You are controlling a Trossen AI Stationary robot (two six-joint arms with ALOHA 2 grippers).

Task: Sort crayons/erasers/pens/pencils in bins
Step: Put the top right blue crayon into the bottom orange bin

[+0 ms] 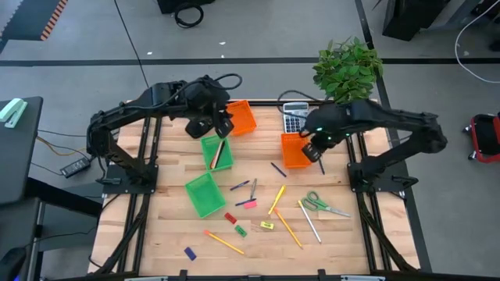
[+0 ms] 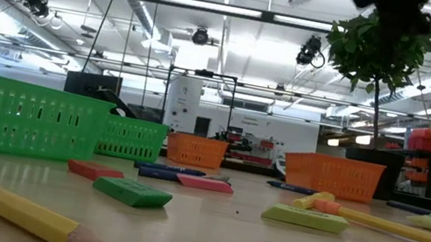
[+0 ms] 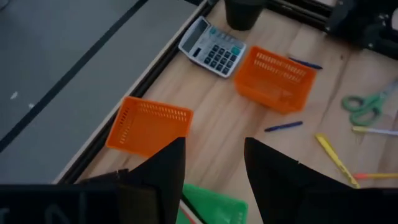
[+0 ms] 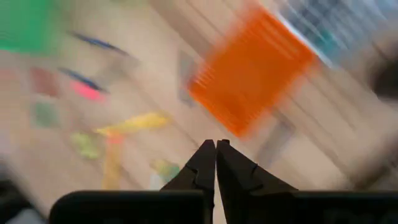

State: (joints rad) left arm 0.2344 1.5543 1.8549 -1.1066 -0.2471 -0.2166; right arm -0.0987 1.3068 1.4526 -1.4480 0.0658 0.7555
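Two hands: both up above the table (image 1: 172,234), neither carrying anything.
Right hand (image 4: 215,144): fingers pressed together with nothing between them, over the right edge of the right orange bin (image 1: 294,150).
Left hand (image 3: 214,163): fingers apart, nothing between them, poised over the far end of the upper green bin (image 1: 216,152), just beside the left orange bin (image 1: 241,117).
Upper green bin: a red-and-pale stick lies inside it.
Lower green bin (image 1: 205,193): sits nearer the front of the table, left of the loose items.
Pens: a dark blue one (image 1: 278,168) lies just in front of the right orange bin; two more dark ones (image 1: 241,186) lie mid-table near a pink eraser (image 1: 249,204).
Pencils: several yellow ones, one (image 1: 276,200) at centre, one (image 1: 224,241) toward the front.
Erasers: red (image 1: 230,218), green (image 1: 241,230), yellow (image 1: 267,225) and blue (image 1: 189,253) blocks scattered at the front.
Others: green-handled scissors (image 1: 319,204), grey calculator (image 1: 294,117), potted plant (image 1: 348,69) at the far right corner.
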